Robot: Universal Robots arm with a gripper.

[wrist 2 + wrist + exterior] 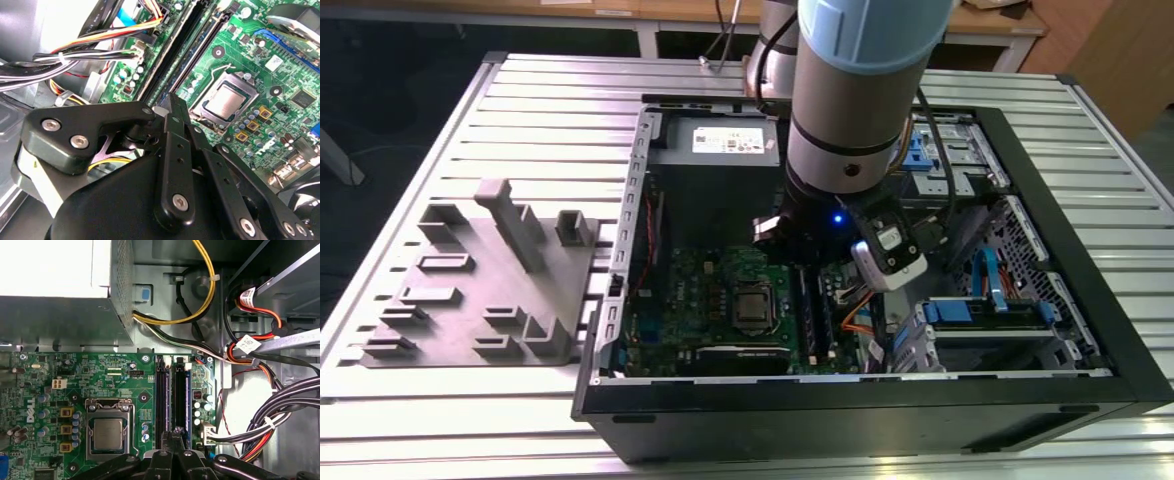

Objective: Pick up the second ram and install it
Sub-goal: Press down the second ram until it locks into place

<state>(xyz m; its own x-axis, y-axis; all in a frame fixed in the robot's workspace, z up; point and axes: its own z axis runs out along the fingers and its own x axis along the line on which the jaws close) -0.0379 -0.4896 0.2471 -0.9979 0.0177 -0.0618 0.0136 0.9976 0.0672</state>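
In the exterior view, a grey parts rack (480, 290) sits at about 9 o'clock on the slatted counter (560, 90). To its right is the open computer case (1067, 200), with the green circuit board (707, 300) on its floor. The arm (854, 100) comes down from 12 o'clock, nearly upright, into the middle of the case beside the grey power box (714, 145). Its wrist hangs over the black memory slots just right of the processor socket (751, 310). Those slots run roughly from 12 to 6 o'clock in that view. In the first wrist view, a dark strip with a blue-green edge stands in one slot. I take it for the second ram (181, 395), lying lengthwise along the rail. The claw (175, 437) sits directly over one end of it, fingers pressed together and lined up with the stick's long axis. The second wrist view shows the claw (170, 102) at the same slot end, but I cannot tell whether it pinches the stick or only bears on it.
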